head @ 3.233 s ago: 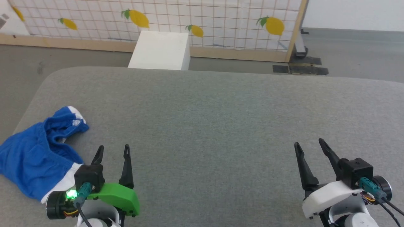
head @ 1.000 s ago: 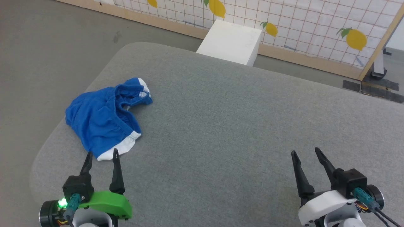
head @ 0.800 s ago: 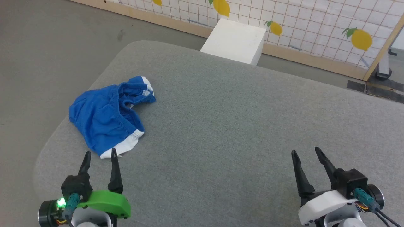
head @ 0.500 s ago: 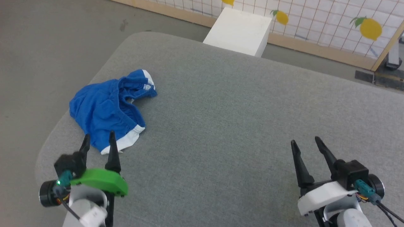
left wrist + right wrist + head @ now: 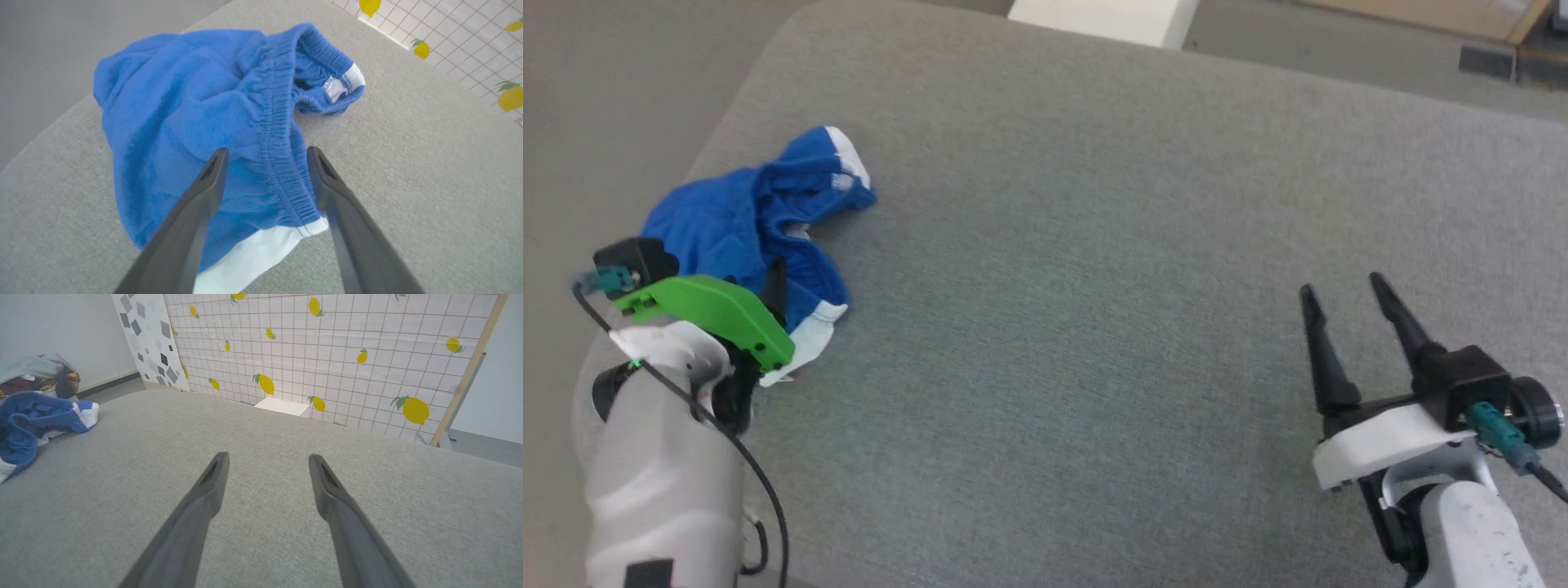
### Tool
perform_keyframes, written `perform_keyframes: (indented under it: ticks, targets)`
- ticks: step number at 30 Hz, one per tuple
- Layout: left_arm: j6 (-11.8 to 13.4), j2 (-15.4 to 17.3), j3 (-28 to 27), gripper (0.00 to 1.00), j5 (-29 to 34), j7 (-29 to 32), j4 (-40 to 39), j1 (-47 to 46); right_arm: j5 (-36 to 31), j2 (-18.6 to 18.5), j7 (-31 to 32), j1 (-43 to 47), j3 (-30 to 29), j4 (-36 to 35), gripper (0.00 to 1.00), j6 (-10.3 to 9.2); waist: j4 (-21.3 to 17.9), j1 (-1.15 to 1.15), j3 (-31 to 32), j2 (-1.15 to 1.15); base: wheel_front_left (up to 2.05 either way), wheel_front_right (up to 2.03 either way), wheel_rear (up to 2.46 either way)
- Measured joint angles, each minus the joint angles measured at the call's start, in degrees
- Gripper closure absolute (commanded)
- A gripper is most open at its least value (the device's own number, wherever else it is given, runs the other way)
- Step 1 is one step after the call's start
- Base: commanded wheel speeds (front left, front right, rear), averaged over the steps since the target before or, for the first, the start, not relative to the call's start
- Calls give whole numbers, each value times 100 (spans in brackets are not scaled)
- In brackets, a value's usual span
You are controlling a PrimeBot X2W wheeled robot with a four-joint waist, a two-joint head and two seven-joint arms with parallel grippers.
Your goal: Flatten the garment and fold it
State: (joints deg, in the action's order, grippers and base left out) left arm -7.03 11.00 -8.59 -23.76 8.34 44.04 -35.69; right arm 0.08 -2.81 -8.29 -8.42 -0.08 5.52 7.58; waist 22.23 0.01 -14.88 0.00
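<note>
We see a soft grey table [image 5: 367,506] under the right gripper [image 5: 265,457]. Past its fingertips sits a white box [image 5: 282,406], then a screen [image 5: 347,355] with squares and yellow lemons. Off to its left are a white wall [image 5: 61,330] and a heap of clothes [image 5: 36,371]. The floor [image 5: 605,98] is grey.

We see the left gripper [image 5: 265,152]: two long dark tapering fingers [image 5: 196,212], a bright green cover [image 5: 703,314] behind, a teal plug [image 5: 605,280] at nine o'clock trailing a black cable [image 5: 756,467]. The right gripper [image 5: 1342,286] matches, only with a white cover [image 5: 1380,437], its teal connector [image 5: 1490,420] at four o'clock. Pale grey forearms [image 5: 662,490] on both.
</note>
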Motion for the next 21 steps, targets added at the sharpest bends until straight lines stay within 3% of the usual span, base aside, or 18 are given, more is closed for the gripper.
perform_keyframes:
  ticks: [6,11,12,13,16,21]
  targets:
    - [5,256,-24,0,-176,566,783,-416,-67,-4,60,-14,-85,-176,0,0,-221,0,-467,0,0,0,0]
    - [177,452,-71,0,-213,749,1278,-617,-73,-3,74,-90,-58,-258,0,0,-409,0,-765,0,0,0,0]
    - [205,494,-85,64,-218,792,1346,-681,-73,-4,74,-97,-53,-259,0,0,-449,0,-806,0,0,0,0]
    - [227,530,-110,100,-244,789,1385,-719,-73,-4,74,-97,-45,-257,0,0,-482,0,-832,0,0,0,0]
    - [245,606,-167,100,-305,567,1465,-750,-51,-4,64,-97,-2,-211,0,0,-582,0,-875,0,0,0,0]
    - [46,565,-77,100,-372,-110,1236,-776,46,-4,-57,-98,30,-36,0,0,-630,0,-730,0,0,0,0]
